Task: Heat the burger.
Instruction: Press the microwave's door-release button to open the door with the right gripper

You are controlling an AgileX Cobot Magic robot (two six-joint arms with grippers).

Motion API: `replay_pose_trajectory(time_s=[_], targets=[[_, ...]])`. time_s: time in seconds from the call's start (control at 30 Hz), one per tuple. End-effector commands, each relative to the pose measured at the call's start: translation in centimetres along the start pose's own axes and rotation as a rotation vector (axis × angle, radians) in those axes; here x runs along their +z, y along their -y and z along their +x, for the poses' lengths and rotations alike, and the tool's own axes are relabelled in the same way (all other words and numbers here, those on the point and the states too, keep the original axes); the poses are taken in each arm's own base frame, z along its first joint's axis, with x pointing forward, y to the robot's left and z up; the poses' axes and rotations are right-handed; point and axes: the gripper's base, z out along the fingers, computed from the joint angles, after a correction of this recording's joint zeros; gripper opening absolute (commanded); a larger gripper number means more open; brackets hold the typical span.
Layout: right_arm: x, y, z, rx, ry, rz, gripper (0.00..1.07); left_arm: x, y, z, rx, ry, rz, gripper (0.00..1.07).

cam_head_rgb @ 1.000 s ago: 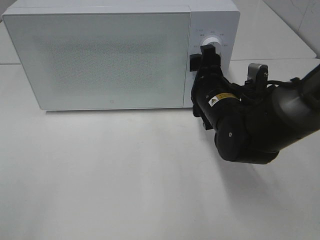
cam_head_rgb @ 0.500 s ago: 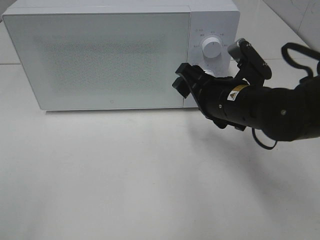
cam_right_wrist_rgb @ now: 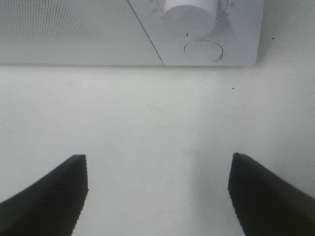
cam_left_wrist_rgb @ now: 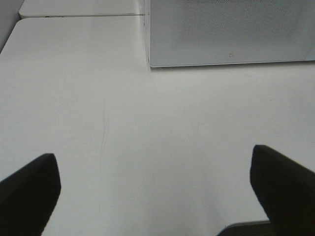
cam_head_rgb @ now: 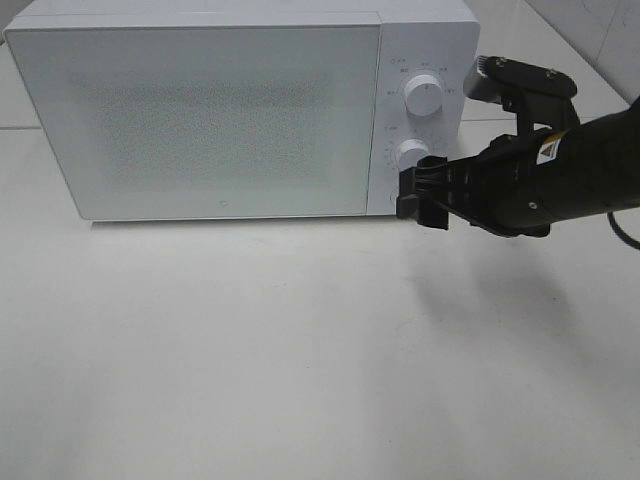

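The burger is out of view. A white microwave (cam_head_rgb: pixel 200 110) stands at the back of the table with its door shut. Its control panel has an upper knob (cam_head_rgb: pixel 423 95) and a lower knob (cam_head_rgb: pixel 410 153). My right gripper (cam_head_rgb: pixel 420 195) hovers just in front of the panel's bottom edge, below the lower knob, open and holding nothing. In the right wrist view its gripper (cam_right_wrist_rgb: pixel 157 191) faces the lower knob (cam_right_wrist_rgb: pixel 191 10) and a round button (cam_right_wrist_rgb: pixel 203 50). In the left wrist view my left gripper (cam_left_wrist_rgb: pixel 157 191) is open over bare table, facing the microwave (cam_left_wrist_rgb: pixel 226 29).
The white tabletop (cam_head_rgb: pixel 250 350) stretches in front of the microwave. The right arm's black body (cam_head_rgb: pixel 560 175) reaches in from the right edge. A table seam (cam_left_wrist_rgb: pixel 78 14) runs behind the microwave's left side.
My right gripper has left the upper knob, swung across the door's edge and come down in front of the panel's bottom edge. The left gripper has stayed open.
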Motion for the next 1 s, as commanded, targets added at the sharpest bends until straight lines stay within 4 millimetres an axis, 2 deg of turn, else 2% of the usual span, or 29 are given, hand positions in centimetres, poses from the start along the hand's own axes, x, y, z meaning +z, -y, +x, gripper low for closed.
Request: replay_pose_trajectory(time_s=[0.03,0.2,0.27,0.3,0.37,0.47,0.53,0.57,0.63,0.73,0.83,0.87,0.9,0.97,1.0], targets=[[-2.1,-0.4,-0.6,-0.203,-0.112,-0.005,0.76,-0.1,0.0,0.0,-0.001,0.015,0.003,1.00],[-3.9,-0.6,-0.5,-0.252,-0.183,-0.015,0.76,-0.1,0.0,0.0,-0.001,0.015,0.003,1.00],[-5.8,-0.7,-0.1,-0.257,-0.223,-0.022,0.76,-0.1,0.0,0.0,-0.001,0.015,0.003,1.00],[-5.8,-0.7,-0.1,-0.257,-0.223,-0.022,0.76,-0.1,0.0,0.0,-0.001,0.015,0.003,1.00],[-7.5,-0.7,0.2,-0.262,-0.237,-0.030,0.76,-0.1,0.0,0.0,-0.001,0.015,0.003,1.00],[-8.1,-0.7,0.3,-0.263,-0.242,-0.034,0.76,-0.1,0.0,0.0,-0.001,0.015,0.003,1.00],[-9.9,-0.8,0.7,-0.270,-0.250,-0.042,0.76,-0.1,0.0,0.0,-0.001,0.015,0.003,1.00],[-9.9,-0.8,0.7,-0.270,-0.250,-0.042,0.76,-0.1,0.0,0.0,-0.001,0.015,0.003,1.00],[-12.0,-0.7,1.4,-0.279,-0.275,-0.050,0.76,-0.1,0.0,0.0,-0.001,0.015,0.003,1.00],[-12.6,-0.7,1.6,-0.282,-0.279,-0.052,0.76,-0.1,0.0,0.0,-0.001,0.015,0.003,1.00],[-16.0,-0.6,2.5,-0.294,-0.246,-0.070,0.76,-0.1,0.0,0.0,-0.001,0.015,0.003,1.00],[-16.0,-0.6,2.5,-0.294,-0.246,-0.070,0.76,-0.1,0.0,0.0,-0.001,0.015,0.003,1.00],[-17.6,-0.5,3.0,-0.301,-0.212,-0.078,0.76,-0.1,0.0,0.0,-0.001,0.015,0.003,1.00],[-18.2,-0.4,3.2,-0.302,-0.197,-0.079,0.76,-0.1,0.0,0.0,-0.001,0.015,0.003,1.00],[-19.7,0.1,3.6,-0.285,-0.149,-0.072,0.76,-0.1,0.0,0.0,-0.001,0.015,0.003,1.00]])
